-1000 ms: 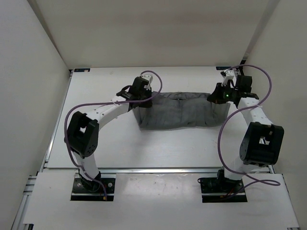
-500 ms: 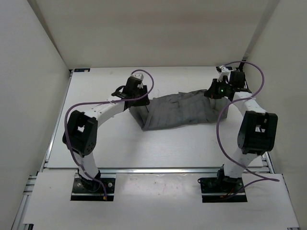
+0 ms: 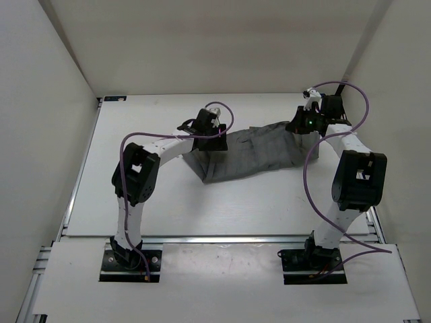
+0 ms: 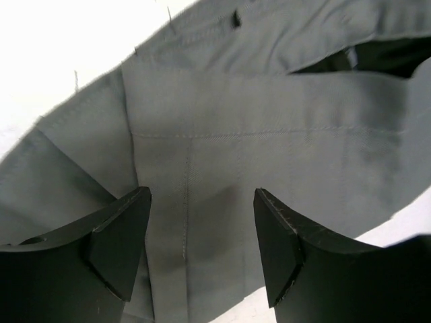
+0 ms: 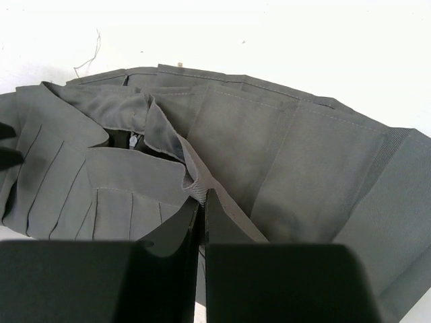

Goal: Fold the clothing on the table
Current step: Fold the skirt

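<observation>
cloth (image 3: pixel 252 156) far-centre on table (image 3: pixel 168 202), bunched | my left gripper (image 4: pixel 202 202) spread wide over it, holding nothing | right gripper (image 5: pixel 203 198) pinched tight on a hem, I judge to anchor the fold

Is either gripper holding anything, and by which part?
The right gripper pinches the clothing at a raised fold of its edge; the left gripper is open, holding nothing.
</observation>
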{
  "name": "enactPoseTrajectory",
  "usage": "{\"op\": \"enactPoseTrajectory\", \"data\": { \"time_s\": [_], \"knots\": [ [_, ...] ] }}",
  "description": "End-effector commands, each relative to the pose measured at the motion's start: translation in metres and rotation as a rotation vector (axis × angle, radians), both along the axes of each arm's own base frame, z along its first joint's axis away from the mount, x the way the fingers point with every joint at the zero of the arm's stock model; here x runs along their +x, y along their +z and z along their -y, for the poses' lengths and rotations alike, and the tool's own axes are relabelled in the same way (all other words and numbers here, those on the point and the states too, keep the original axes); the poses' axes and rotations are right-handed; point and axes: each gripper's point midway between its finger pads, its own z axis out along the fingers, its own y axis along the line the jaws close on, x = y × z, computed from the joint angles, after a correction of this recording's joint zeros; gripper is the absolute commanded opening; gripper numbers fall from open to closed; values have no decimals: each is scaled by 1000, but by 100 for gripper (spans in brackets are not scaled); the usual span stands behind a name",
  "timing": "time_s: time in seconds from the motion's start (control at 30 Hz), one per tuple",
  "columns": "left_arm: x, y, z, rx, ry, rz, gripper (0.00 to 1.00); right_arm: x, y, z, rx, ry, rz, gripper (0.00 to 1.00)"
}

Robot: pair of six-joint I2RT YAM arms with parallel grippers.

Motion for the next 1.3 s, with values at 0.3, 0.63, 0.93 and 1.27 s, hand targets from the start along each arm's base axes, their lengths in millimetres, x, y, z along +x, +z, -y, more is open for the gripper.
{"op": "enactPoseTrajectory", "data": {
  "time_s": [0.3, 0.63, 0.93, 1.27],
  "knots": [
    [13, 3, 6, -5, 6, 14, 68, 13, 16, 11, 5, -12, 68, 0],
    [13, 1, -3, -4, 33, 9, 68, 6, 11, 16, 13, -20, 56, 0],
    [11, -11, 6, -26, 30, -16, 69, 3, 7, 14, 16, -16, 50, 0],
    [6, -20, 14, -56, 14, -42, 57, 0, 5, 14, 11, -18, 48, 0]
  ]
}}
